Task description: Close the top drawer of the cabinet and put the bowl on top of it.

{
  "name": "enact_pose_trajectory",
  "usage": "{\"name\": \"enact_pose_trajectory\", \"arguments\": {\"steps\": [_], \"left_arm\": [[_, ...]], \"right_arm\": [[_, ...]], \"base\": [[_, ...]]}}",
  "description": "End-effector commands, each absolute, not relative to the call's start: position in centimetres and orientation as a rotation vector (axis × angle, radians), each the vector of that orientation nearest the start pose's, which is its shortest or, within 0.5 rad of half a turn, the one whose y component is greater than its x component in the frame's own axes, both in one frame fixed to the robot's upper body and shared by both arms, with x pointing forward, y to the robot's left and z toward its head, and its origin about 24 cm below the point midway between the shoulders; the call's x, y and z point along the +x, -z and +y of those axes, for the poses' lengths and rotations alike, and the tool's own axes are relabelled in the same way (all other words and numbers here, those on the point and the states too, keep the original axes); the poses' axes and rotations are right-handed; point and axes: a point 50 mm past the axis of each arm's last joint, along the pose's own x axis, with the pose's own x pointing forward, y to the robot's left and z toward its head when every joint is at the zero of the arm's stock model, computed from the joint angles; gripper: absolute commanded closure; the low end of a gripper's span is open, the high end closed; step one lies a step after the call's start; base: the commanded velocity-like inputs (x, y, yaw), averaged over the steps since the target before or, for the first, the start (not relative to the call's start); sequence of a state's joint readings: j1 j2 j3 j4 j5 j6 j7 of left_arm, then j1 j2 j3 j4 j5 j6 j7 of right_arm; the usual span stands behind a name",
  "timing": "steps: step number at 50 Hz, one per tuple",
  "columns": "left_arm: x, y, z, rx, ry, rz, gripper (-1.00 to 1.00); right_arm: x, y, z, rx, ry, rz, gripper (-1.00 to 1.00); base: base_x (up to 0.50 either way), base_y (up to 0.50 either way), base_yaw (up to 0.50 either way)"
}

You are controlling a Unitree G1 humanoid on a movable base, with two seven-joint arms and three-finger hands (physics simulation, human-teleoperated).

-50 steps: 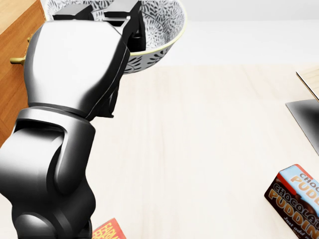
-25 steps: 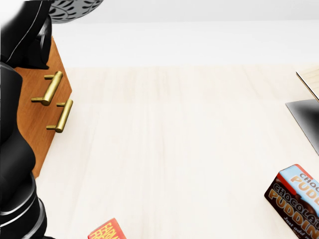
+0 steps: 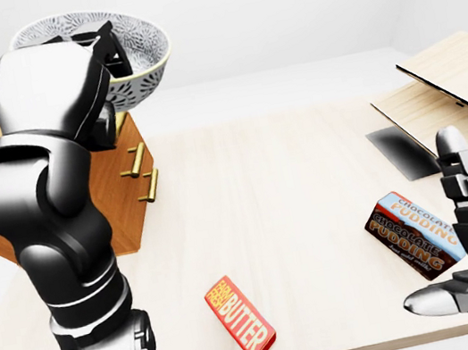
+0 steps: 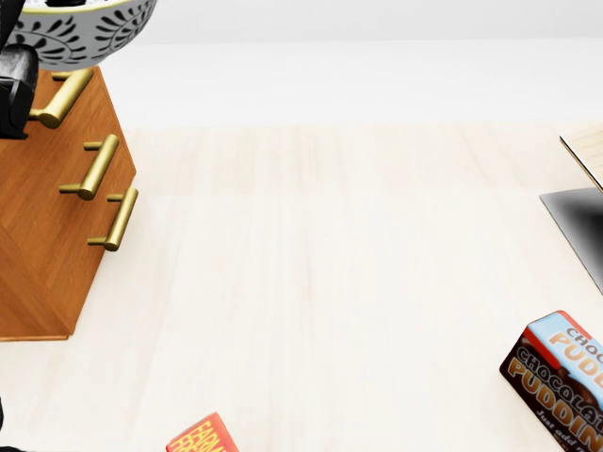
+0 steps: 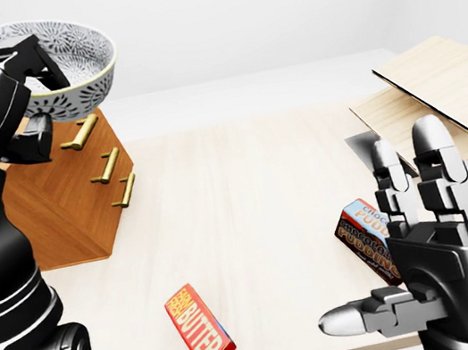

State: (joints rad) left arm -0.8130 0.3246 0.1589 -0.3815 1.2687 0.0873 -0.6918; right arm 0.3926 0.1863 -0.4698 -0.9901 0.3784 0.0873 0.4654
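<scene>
Head view, bowl (image 4: 87, 33) cropped, cabinet (image 4: 47, 240) partly cut

Bare white room, wooden table (image 4: 358, 282), butter box (image 3: 239, 317)

The head view looks steeply down and close on the table (image 4: 358, 282), catching the cabinet (image 4: 47, 235) at its left edge and the pudding box (image 4: 561, 377) bottom right. Both eye views look wider, slanting across the table toward the wall (image 3: 276, 4). They share the cabinet, pudding box and butter box (image 3: 239, 317), offset sideways.
</scene>
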Motion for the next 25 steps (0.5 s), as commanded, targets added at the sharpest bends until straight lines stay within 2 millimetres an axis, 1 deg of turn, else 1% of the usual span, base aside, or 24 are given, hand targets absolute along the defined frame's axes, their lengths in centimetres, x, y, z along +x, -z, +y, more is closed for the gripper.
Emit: {"name": "enact_pose_trajectory", "arguments": {"steps": [1, 18, 25], "left_arm": [[28.0, -32.7, 19.4, 1.467, -0.306, -0.476, 1.0], [28.9, -33.1, 22.6, 1.393, -0.344, -0.486, 1.0], [28.8, -33.2, 24.1, 1.357, -0.371, -0.484, 1.0]], "right_arm": [[12.3, -17.6, -20.7, 0.037, 0.002, -0.578, -1.0], [12.5, -17.4, -20.6, 0.039, -0.003, -0.565, -1.0], [12.6, -17.2, -20.4, 0.041, -0.009, -0.552, -1.0]], "base": [[0.0, 0.0, 0.0], [0.0, 0.0, 0.0], [0.0, 0.0, 0.0]]}}
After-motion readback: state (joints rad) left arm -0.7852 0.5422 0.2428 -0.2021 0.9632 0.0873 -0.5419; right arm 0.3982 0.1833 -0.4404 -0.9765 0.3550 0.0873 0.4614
